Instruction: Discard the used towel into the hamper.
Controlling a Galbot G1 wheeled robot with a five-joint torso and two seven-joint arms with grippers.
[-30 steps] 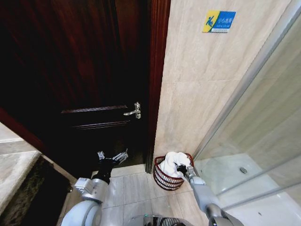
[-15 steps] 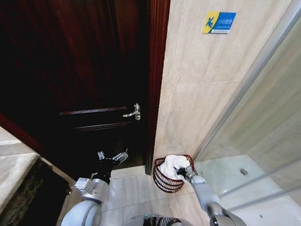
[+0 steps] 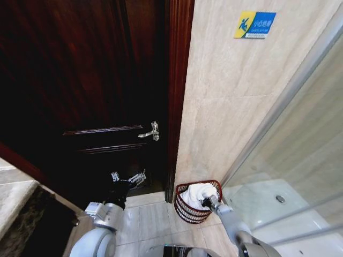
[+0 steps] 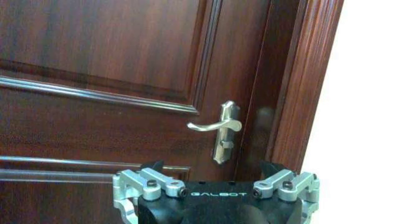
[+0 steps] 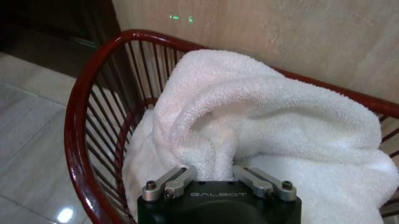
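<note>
Pinching the towel (image 5: pixel 249 126) inside the hamper (image 5: pixel 81 121), right gripper (image 5: pixel 209 175) closed; left gripper (image 4: pixel 215 179) spread, empty.

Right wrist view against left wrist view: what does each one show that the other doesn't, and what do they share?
Right wrist view alone: the right gripper at the hamper, its fingers pushed into the folds of the white towel that fills the basket, with beige wall tile and pale floor tile around it. Left wrist view alone: the left gripper, open and holding nothing, facing the dark wooden door and its silver lever handle. Shared: a black gripper body with silver finger mounts in the foreground of each.
</note>
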